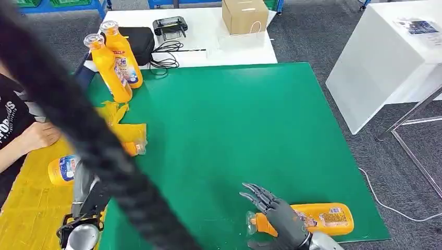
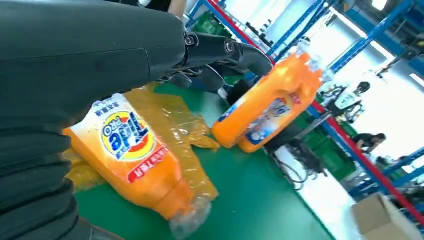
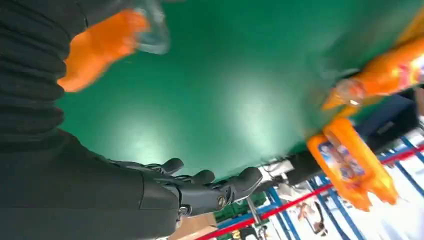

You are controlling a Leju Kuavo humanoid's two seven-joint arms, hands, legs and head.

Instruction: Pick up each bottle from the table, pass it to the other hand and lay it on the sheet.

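Fingers (image 1: 258,194) of the right hand (image 1: 276,211) are spread apart and extended, holding nothing; the hand hovers over the neck end of an orange plastic detergent bottle with a clear cap (image 1: 312,219), which lies on its side on the green mat (image 1: 234,120) near the front edge. Contact between palm and bottle can't be confirmed from the head view; the right wrist view shows the fingers (image 3: 210,182) straight and clear of it.

Left hand (image 2: 90,50) is raised at the front-left; its fingers (image 2: 225,50) are stretched out and parted, gripping nothing. Just beside it, a second orange bottle with a blue-and-red label (image 2: 130,160) lies on its side, resting partly on a crumpled yellow plastic sheet (image 2: 175,120) and partly on the mat.

Two more orange bottles (image 1: 114,60) stand upright together at the far-left corner of the mat. The base of the second bottle (image 1: 62,169) lies on the yellow surface at the left, near a person's hand (image 1: 39,136).

White table (image 1: 208,31) behind the mat carries a cardboard box (image 1: 245,15), a black case (image 1: 138,41) and cables (image 1: 167,54).
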